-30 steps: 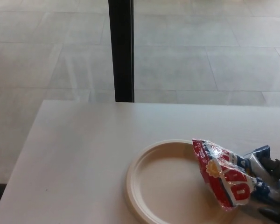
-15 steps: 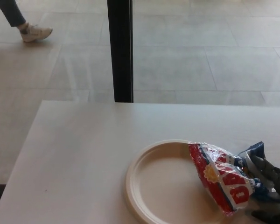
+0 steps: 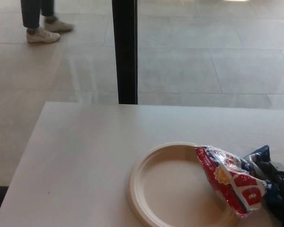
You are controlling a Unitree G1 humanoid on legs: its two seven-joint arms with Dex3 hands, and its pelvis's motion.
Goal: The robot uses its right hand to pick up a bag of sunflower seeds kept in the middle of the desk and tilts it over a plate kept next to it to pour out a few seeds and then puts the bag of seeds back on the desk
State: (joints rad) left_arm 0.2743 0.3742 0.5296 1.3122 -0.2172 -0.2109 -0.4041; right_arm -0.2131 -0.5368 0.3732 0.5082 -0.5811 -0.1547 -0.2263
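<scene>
A pale, cream-white smooth desk top fills the lower part of the head view, its far edge running straight across and its left edge slanting down toward the bottom left corner. Beyond the far edge lies a floor of large light grey tiles with thin joints and soft bright reflections. A black upright post rises from behind the far edge. At the top left, a person's legs in dark trousers and pale shoes stand on the tiles.
</scene>
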